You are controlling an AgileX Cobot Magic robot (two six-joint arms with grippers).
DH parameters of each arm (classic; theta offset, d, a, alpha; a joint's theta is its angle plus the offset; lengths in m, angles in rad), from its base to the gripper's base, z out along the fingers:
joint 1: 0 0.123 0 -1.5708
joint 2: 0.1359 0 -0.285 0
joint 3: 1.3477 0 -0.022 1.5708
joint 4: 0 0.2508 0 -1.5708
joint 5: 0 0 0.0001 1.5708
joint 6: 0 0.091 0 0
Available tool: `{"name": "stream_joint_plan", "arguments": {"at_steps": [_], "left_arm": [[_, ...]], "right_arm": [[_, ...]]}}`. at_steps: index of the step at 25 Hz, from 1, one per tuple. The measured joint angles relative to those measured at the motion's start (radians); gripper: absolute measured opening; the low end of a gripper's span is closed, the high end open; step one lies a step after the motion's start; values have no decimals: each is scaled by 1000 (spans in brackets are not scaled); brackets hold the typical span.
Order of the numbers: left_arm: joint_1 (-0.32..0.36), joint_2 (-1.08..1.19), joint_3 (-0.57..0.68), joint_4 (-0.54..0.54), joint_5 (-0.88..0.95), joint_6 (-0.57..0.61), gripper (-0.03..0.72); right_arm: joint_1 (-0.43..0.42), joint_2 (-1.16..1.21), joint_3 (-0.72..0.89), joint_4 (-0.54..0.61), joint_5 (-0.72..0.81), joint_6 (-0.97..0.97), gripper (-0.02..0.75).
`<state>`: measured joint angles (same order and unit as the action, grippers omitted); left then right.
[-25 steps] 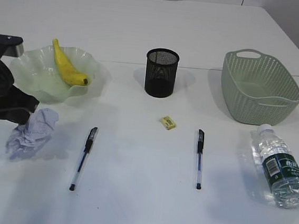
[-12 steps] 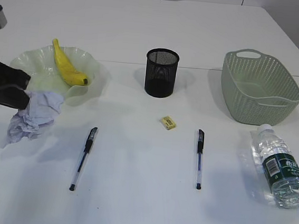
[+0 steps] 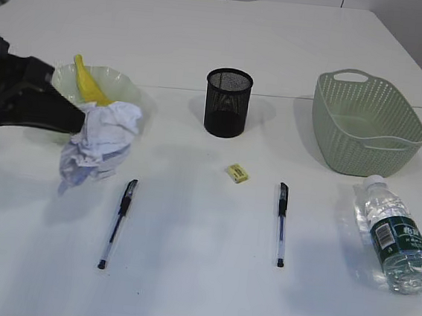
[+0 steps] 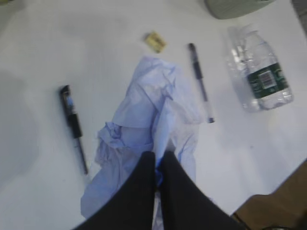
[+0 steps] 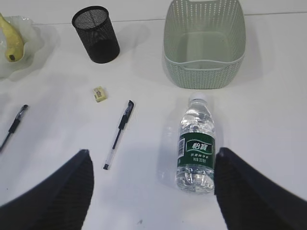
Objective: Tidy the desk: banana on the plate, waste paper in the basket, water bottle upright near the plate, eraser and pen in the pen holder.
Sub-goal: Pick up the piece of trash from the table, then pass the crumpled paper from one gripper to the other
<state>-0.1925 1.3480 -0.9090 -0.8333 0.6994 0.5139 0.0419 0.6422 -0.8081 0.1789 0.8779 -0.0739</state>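
- White tabletop [image 3: 198, 291] carries all items; a second white surface stands behind it.
- Left claw [image 4: 157, 165]: fingers pressed together, clamped on the crumpled waste paper [image 3: 99, 144]. The paper hangs from the claw, lifted off the tabletop, in front of the plate's right half in the exterior view.
- Right claw [image 5: 151, 165]: fingers wide apart, holding nothing, above the tabletop near the water bottle [image 5: 195, 144].
- Banana [image 3: 89, 83] lies on the pale green plate [image 3: 121, 84] at the left rear; partly hidden by the left arm and the paper.
- Water bottle lies on its side at the right front, cap pointing toward the basket [image 3: 367, 124], just beside it but apart.
- Basket holds nothing visible in the right wrist view.
- Black mesh pen holder [image 3: 227, 102] stands upright at centre rear.
- Yellow eraser [image 3: 237, 173] lies on the tabletop in front of the pen holder, apart from it.
- One pen [image 3: 118, 222] lies left of centre; a second pen [image 3: 281, 222] lies right of centre, between the eraser and the bottle.
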Motion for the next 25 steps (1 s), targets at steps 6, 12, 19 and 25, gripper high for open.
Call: {"name": "stream_joint_plan", "arguments": {"at_steps": [6, 12, 19, 25], "left_arm": [[-42, -1, -72, -189, 55, 125, -13], [-155, -2, -126, -239, 53, 135, -13], [-216, -2, -126, -256, 41, 135, -13], [-226, -2, -126, -268, 39, 140, -13]], "right_arm": [[0, 0, 0, 8, 0, 0, 580], [0, 0, 0, 27, 0, 0, 580], [0, 28, 0, 154, 0, -15, 580], [0, 145, 0, 455, -11, -159, 580]]}}
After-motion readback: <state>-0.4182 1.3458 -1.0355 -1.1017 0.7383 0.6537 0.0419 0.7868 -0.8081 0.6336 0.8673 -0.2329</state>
